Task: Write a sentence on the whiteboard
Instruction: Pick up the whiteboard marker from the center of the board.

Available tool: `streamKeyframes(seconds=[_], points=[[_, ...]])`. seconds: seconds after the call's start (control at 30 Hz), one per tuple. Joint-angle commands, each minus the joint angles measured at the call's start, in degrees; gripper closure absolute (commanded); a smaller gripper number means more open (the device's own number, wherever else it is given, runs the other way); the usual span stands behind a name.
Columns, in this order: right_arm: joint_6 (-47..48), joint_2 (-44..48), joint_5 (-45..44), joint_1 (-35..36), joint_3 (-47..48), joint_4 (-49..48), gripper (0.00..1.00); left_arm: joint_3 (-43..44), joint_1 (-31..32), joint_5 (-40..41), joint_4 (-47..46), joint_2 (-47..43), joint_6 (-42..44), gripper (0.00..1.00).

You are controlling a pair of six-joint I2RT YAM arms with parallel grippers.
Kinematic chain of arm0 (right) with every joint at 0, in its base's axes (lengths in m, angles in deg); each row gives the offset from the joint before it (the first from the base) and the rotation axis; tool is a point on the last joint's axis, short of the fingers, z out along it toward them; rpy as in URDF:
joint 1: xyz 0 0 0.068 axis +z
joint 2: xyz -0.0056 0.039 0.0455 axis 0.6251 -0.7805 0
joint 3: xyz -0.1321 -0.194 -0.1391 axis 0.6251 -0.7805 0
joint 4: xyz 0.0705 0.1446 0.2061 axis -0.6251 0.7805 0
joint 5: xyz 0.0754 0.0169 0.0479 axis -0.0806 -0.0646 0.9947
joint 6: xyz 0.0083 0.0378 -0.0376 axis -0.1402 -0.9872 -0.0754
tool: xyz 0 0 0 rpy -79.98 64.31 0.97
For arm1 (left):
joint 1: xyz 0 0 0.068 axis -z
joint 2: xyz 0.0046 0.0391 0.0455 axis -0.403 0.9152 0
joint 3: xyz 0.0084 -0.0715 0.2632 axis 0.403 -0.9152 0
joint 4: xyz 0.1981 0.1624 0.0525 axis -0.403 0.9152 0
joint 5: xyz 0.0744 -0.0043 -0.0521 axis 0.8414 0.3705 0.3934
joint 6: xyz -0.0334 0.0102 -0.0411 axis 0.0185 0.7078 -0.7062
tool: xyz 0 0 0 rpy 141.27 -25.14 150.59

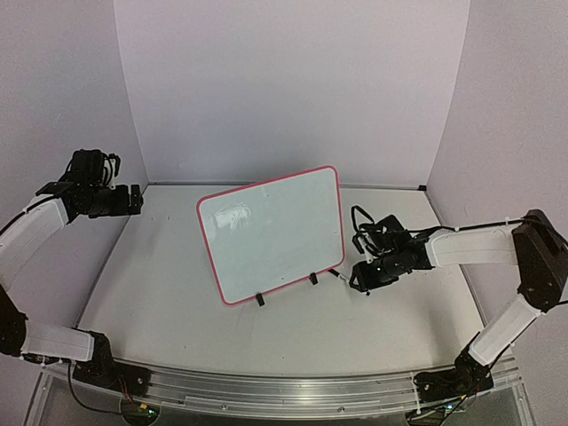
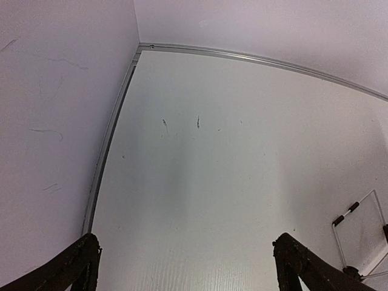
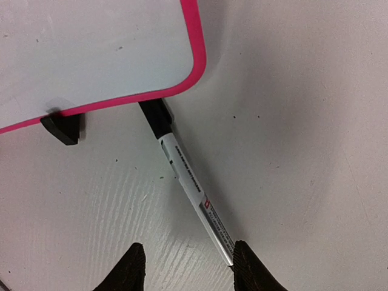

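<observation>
Reaching low, right pincer [image 3: 185, 268] parted at marker [image 3: 191, 189], left pincer [image 2: 187, 267] raised, parted.

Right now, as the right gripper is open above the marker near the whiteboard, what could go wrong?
1. The marker lies off-centre, its tail end close to one finger of the open right gripper; closing there may pinch the tip, so it could slip or swing.
2. Its black cap end reaches the lower edge of the whiteboard, which stands on small clip feet; dragging the marker might nudge or tip the board.
</observation>
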Motion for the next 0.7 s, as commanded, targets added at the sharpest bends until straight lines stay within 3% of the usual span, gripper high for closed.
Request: streamKeyframes(seconds=[0.0,0.67], points=[[2.09,-1.85,-0.16,-0.23,2.82,3.89,0.55,0.55,-0.23,-0.22,-0.98,-1.42,0.11,0.01],[2.84,-8.67,-3.46,0.16,5.89,5.50,0.66,0.82,-0.23,-0.84,-1.20,-0.20,-0.02,0.00]])
